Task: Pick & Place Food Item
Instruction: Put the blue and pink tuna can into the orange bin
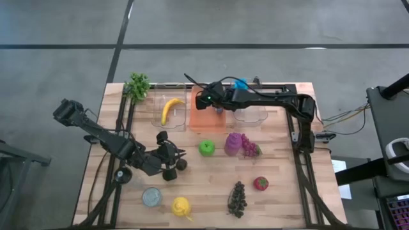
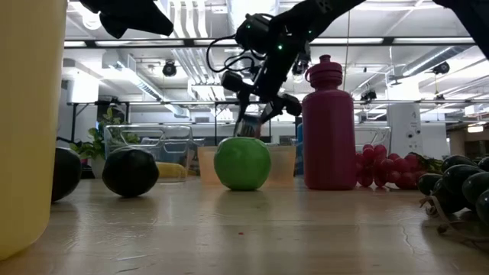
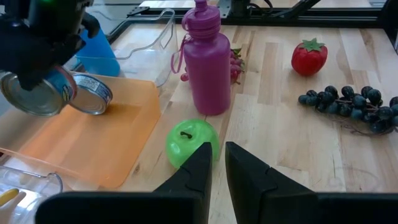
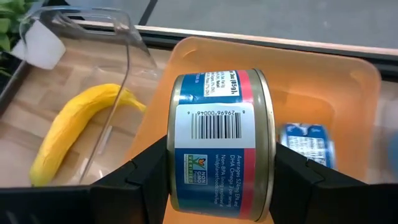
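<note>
The tabletop (image 3: 292,137) is pale wood planks, smooth with a dull sheen. The can (image 4: 217,146) has bright metal rims and a glossy printed paper label. The orange tray (image 4: 348,99) looks like smooth, matt plastic; the container (image 4: 93,50) holding the banana (image 4: 68,130) is clear plastic. The magenta bottle (image 3: 207,62) seems satin plastic. The right pincer (image 4: 217,186) fingers are matt black.

This is a robotics lab in a large open industrial hall. Beyond the wooden worktop (image 1: 281,198), the far room shows exposed ceiling ducts (image 2: 183,65), strip lights and white equipment racks. The floor around is bare grey concrete (image 1: 57,70).
</note>
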`<state>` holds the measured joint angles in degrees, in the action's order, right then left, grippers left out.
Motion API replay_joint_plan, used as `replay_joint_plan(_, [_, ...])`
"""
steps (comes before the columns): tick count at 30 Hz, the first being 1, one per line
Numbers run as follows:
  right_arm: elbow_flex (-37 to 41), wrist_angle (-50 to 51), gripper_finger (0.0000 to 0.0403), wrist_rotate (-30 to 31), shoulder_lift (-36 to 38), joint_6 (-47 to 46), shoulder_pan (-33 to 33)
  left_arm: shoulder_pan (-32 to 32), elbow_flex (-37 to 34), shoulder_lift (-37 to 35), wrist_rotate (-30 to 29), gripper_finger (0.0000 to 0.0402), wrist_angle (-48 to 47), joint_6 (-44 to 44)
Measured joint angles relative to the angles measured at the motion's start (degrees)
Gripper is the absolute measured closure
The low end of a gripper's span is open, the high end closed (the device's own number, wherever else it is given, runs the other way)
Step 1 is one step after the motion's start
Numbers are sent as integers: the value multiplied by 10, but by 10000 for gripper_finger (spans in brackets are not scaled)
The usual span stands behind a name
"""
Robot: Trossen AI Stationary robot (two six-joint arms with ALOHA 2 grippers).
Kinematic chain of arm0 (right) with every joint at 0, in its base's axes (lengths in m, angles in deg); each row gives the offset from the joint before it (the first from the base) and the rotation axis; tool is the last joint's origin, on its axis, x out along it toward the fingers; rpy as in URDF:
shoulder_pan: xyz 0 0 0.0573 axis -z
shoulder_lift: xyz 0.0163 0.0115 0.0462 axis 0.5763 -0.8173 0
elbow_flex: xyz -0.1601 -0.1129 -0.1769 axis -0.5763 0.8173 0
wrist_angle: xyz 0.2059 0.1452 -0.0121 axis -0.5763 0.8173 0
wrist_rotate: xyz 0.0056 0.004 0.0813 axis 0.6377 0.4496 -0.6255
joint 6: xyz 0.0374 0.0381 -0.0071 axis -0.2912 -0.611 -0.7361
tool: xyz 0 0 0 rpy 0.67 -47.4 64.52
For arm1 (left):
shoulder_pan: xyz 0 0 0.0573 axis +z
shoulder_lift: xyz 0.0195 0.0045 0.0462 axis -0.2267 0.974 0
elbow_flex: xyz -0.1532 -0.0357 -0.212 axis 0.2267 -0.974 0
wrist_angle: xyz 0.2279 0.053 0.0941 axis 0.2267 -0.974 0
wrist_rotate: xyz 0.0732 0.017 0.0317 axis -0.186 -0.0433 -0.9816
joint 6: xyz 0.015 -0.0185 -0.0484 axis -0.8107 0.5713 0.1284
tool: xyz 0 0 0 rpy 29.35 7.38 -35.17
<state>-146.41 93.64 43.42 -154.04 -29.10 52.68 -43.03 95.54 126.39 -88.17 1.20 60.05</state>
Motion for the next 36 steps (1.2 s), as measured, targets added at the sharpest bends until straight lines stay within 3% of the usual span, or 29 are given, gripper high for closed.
replay_joint_plan(36, [6,-4,199,0,-40,-2,0,0,0,0,0,355,-2,0])
